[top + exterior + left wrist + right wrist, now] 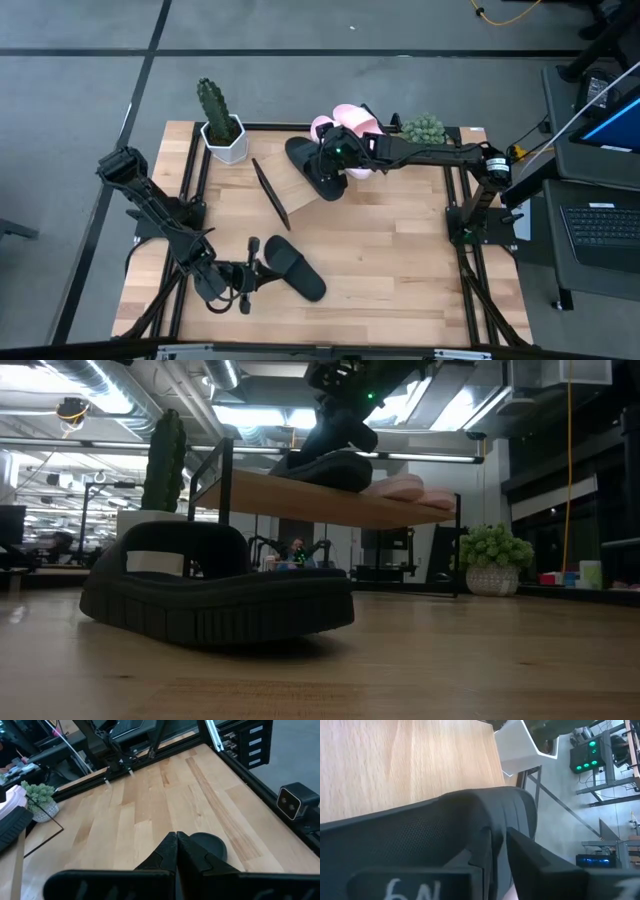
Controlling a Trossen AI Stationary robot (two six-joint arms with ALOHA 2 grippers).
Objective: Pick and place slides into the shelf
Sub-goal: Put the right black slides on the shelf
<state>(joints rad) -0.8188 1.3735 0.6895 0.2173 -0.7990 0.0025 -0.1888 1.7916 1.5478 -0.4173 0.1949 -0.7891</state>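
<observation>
1 black slide [316, 168] lies on the shelf [300, 190] at upper centre, beside 2 pink slides [345, 125]. The right gripper [335, 152] sits over its strap, fingers narrowly parted around it. Another black slide [293, 267] lies lower centre, just beside the closed left gripper [250, 272].
</observation>
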